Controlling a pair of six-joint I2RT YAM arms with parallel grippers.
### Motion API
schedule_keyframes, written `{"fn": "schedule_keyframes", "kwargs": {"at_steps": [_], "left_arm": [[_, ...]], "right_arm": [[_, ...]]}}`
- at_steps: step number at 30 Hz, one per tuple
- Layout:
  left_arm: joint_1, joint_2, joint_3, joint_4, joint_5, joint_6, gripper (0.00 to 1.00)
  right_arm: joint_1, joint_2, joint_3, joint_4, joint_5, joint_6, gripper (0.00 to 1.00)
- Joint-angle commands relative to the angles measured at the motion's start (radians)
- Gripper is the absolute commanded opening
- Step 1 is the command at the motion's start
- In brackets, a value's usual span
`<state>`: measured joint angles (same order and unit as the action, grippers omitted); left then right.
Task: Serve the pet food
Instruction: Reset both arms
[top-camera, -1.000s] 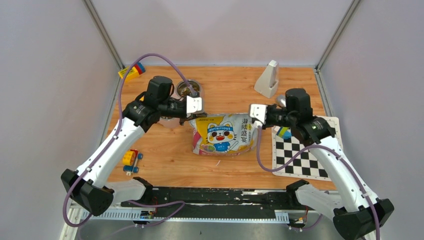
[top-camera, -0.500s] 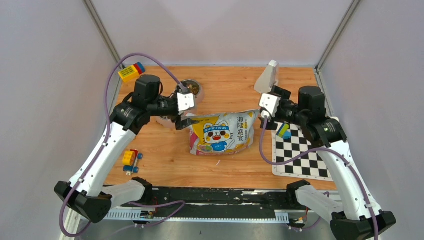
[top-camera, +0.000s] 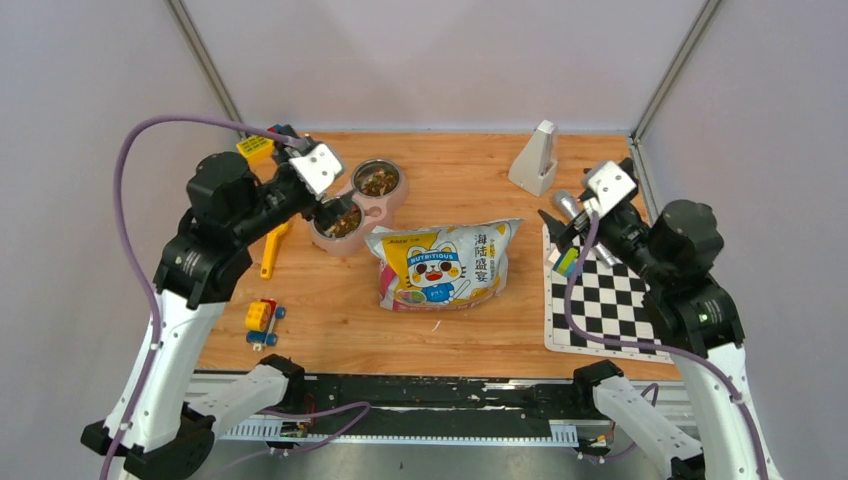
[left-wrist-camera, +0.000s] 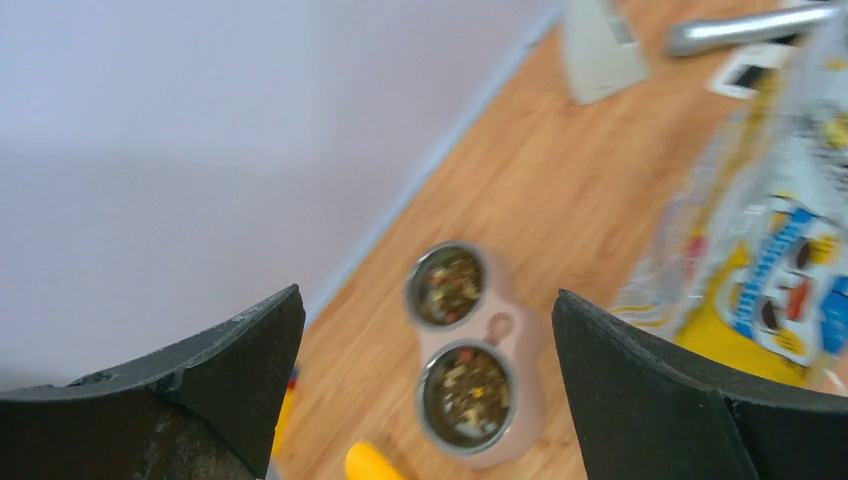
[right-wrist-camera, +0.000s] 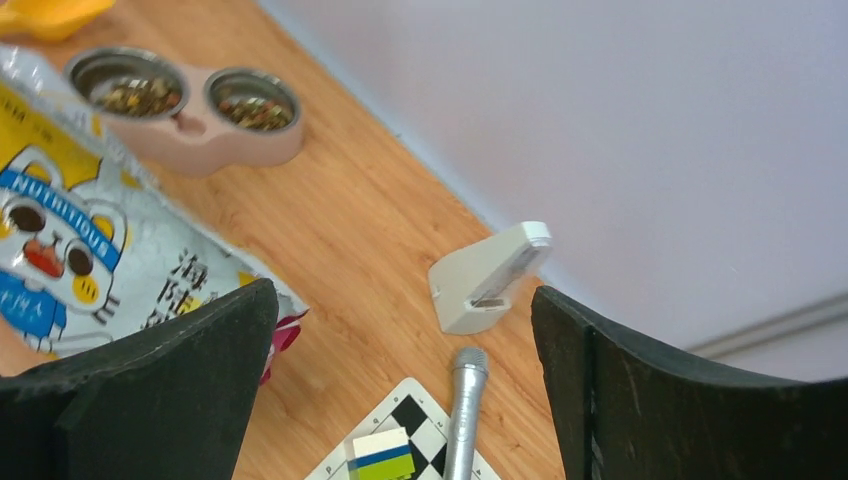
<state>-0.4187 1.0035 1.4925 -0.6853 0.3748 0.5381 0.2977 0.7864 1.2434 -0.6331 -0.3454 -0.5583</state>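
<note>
The pet food bag (top-camera: 445, 265), yellow and white with a cartoon cat, lies flat mid-table; it also shows as the bag (left-wrist-camera: 770, 290) and the bag (right-wrist-camera: 80, 250). Brown kibble (top-camera: 343, 222) fills both steel cups of the pink double bowl (top-camera: 362, 204), also seen as kibble (left-wrist-camera: 470, 395) and kibble (right-wrist-camera: 140, 95). My left gripper (top-camera: 333, 208) hovers open above the bowl (left-wrist-camera: 520, 340), holding nothing. My right gripper (top-camera: 562, 232) hangs open right of the bag, over the chessboard corner, holding nothing. Both wrist views show jaws spread wide, left gripper (left-wrist-camera: 428, 295) and right gripper (right-wrist-camera: 405, 290).
A yellow scoop (top-camera: 272, 245) lies left of the bowl. A toy car (top-camera: 260, 320) sits front left, a yellow block (top-camera: 255, 148) back left. A white wedge (top-camera: 535, 160) stands at the back. A chessboard (top-camera: 610, 310) at right carries a silver microphone (right-wrist-camera: 465, 410) and a small block (right-wrist-camera: 382, 455).
Both grippers were shut at the bag's two ends; they have opened, let go and drawn up and outward. The bag has settled flat on the table.
</note>
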Motion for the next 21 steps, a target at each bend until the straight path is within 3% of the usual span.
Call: {"fn": "schedule_keyframes", "kwargs": {"at_steps": [1, 4, 12, 17, 21], "left_arm": [[0.030, -0.065, -0.097, 0.186, -0.477, -0.151, 1.00], [0.041, -0.127, -0.226, 0.260, -0.646, -0.130, 1.00], [0.056, -0.412, -0.642, 0.397, -0.801, -0.106, 1.00], [0.087, -0.573, -0.835, 0.419, -0.814, -0.155, 1.00], [0.096, -0.586, -0.877, 0.414, -0.824, -0.177, 1.00]], "right_arm": [[-0.005, -0.074, -0.041, 0.187, 0.258, 0.246, 1.00], [-0.006, -0.135, -0.093, 0.243, 0.379, 0.287, 1.00], [-0.015, -0.345, -0.297, 0.313, 0.574, 0.296, 1.00], [-0.023, -0.410, -0.443, 0.364, 0.668, 0.301, 1.00], [-0.047, -0.485, -0.576, 0.422, 0.691, 0.338, 1.00]]}}
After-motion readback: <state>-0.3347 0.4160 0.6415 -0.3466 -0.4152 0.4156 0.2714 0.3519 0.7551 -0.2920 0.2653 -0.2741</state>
